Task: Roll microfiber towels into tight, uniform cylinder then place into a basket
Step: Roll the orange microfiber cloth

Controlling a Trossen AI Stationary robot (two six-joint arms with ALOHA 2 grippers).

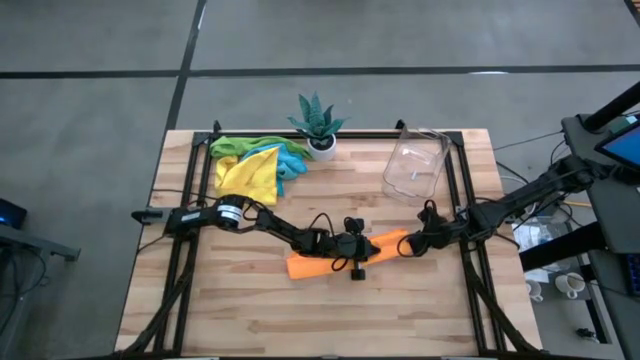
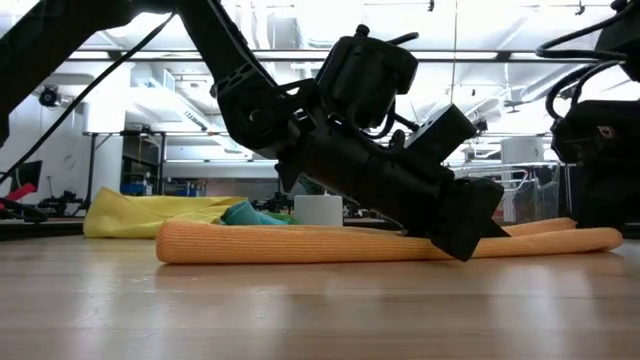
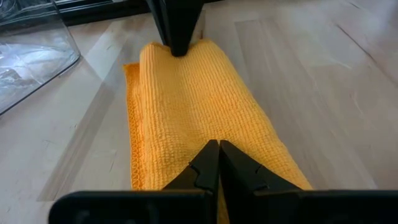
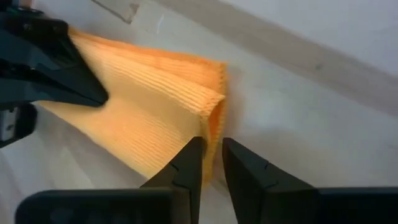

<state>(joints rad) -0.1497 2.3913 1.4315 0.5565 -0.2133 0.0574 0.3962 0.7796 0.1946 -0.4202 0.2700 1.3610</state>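
Orange ribbed microfiber, folded into a long flat band, lies mid-table: this orange towel (image 1: 340, 256) is the piece being worked. R gripper (image 4: 212, 163) has its fingers narrowed to a slim gap astride the towel's folded end edge, pads just at the cloth; whether they pinch it yet can't be told. L gripper (image 3: 218, 163), fingers shut tip to tip w/ nothing between, presses its closed point down on the band's top face near the middle, pinning it to the wooden table (image 1: 250, 310). In the low view the band reads as a low, loose tube along the boards, L arm bearing down on it. Outward: clear plastic basket (image 1: 415, 165) stands at the far R side of the table, empty as far as seen, well apart from the towel; a heap of yellow, green & blue towels (image 1: 255, 165) waits at the far L, beside a small potted plant (image 1: 320, 125) in a white pot. Judgement: step in hand is starting the roll. To do it well, R should take the whole end edge, both layers, square to the band's length, turn it over tightly, keep edges aligned so the cylinder doesn't cone; L should hold tension & retreat as the roll advances. Risk: a one-layer pinch gives a slack, uneven core.
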